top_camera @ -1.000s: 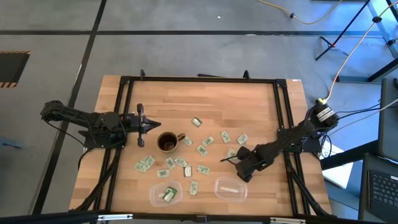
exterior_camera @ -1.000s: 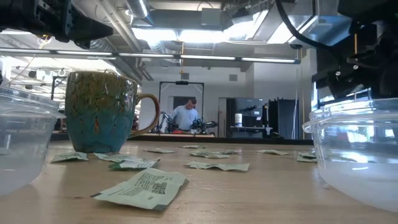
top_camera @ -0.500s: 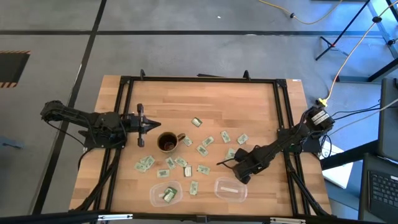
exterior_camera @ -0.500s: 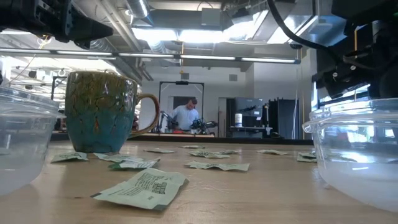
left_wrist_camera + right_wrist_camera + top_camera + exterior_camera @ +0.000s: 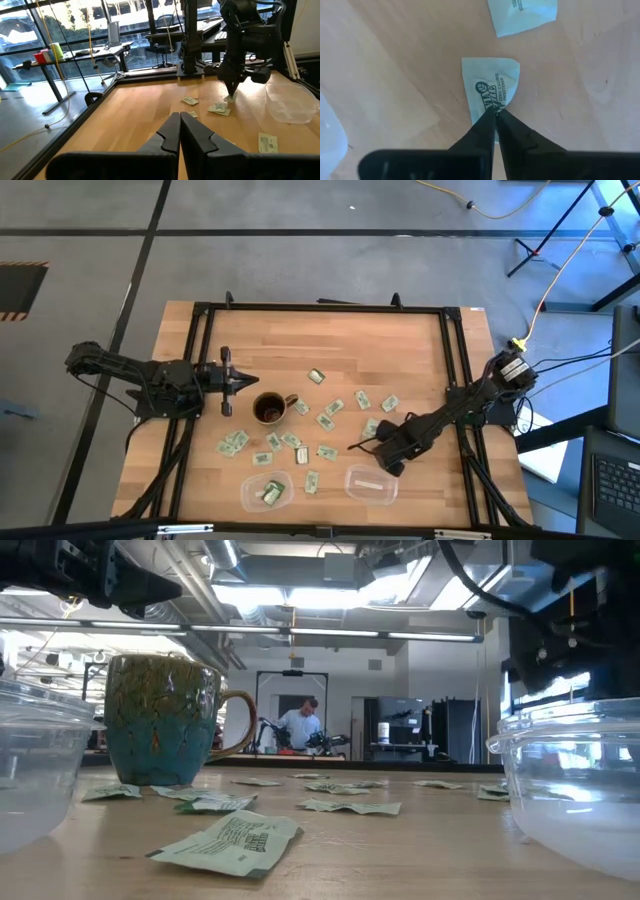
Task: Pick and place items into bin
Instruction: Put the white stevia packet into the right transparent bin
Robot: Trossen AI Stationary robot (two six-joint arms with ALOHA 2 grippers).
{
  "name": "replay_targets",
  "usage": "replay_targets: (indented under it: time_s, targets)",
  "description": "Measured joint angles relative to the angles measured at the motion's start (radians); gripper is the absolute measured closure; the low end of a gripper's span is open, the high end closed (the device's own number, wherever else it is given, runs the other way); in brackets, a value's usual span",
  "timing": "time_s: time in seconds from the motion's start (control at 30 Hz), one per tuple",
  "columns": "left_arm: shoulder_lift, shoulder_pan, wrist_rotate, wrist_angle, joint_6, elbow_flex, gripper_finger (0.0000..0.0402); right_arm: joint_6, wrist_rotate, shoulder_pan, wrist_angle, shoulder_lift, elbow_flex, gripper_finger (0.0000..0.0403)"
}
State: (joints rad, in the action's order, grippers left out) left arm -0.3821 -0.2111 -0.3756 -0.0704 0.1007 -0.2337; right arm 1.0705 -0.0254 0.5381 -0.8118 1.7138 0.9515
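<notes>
Several small pale green and white packets (image 5: 325,421) lie flat on the wooden table around a brown mug (image 5: 270,408). My right gripper (image 5: 350,447) is shut on one packet (image 5: 492,82), just beyond the right clear bin (image 5: 370,483). In the left wrist view it points down (image 5: 231,96) with a pale scrap at its tips. My left gripper (image 5: 240,381) is shut and holds nothing; it hovers left of the mug. The left bin (image 5: 266,490) holds a packet. My right gripper pinches the packet between its two shut fingers at one end (image 5: 490,102), coming from above and pointing down. The packet shows flat and face-up under the tips, its printed side visible. I cannot tell whether it is lifted clear or lies on the wood.
Another packet (image 5: 520,15) lies close beyond the held one. The mug (image 5: 165,720) stands upright mid-table. Two clear bins sit at the near edge (image 5: 570,780). Black frame rails (image 5: 200,360) border the table. A person stands far off in the room (image 5: 298,725).
My right gripper has crept a little toward the table's left and near edges, staying low over the wood. My left arm has kept still.
</notes>
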Motion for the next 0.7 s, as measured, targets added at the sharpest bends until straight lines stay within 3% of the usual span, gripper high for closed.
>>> replay_targets:
  time_s: [0.33,0.6,0.7]
  targets:
    - [0.0,0.0,0.0,0.0,0.018,0.0,0.0395,-0.04,-0.073,0.0,0.002,-0.078,0.118,0.038]
    - [0.0,0.0,0.001,0.001,0.018,0.0,0.0399,-0.161,-0.071,0.033,0.264,-0.077,0.172,0.038]
    - [-0.003,0.0,0.001,0.0,0.018,0.0,0.0397,-0.15,-0.071,0.049,0.285,-0.074,0.174,0.038]
